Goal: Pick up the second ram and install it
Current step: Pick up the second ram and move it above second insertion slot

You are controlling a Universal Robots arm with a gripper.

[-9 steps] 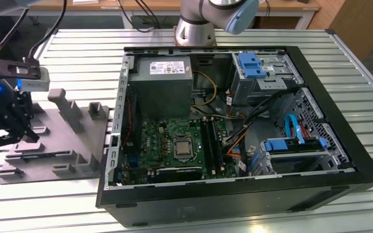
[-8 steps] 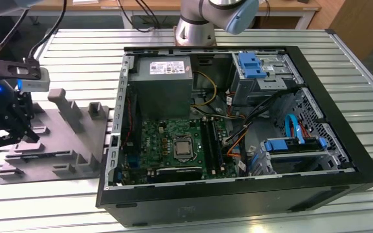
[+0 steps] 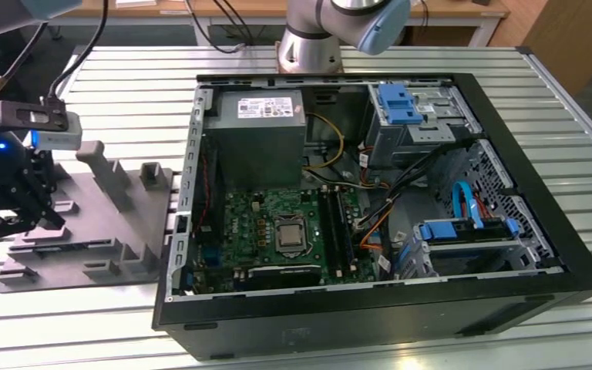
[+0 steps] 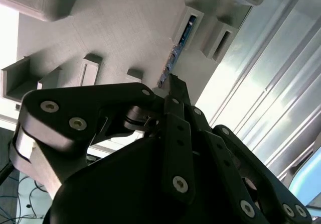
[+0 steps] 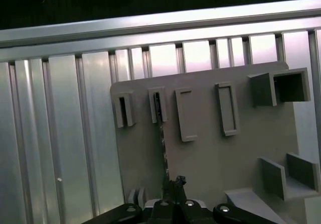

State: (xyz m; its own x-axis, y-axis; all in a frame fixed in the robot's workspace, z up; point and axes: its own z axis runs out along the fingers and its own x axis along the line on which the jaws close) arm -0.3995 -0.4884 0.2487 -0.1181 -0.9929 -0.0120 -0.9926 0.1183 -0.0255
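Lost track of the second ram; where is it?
In both wrist views the ram stands on edge in the grey holder by the gripper, at the exterior view's left of the case.

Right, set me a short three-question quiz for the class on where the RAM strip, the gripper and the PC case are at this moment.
1. True or false: the second ram is already seated on the motherboard.
2. Multiple choice: the gripper is nearest to
A) the power supply
B) the gray holder
C) the blue drive cage
3. Fill in: in the exterior view, the open computer case lies to the gray holder's ___ .

Key
1. False. The second ram stands on edge in a slot of the gray holder, with the gripper at its near end.
2. B
3. right (the exterior view's right)
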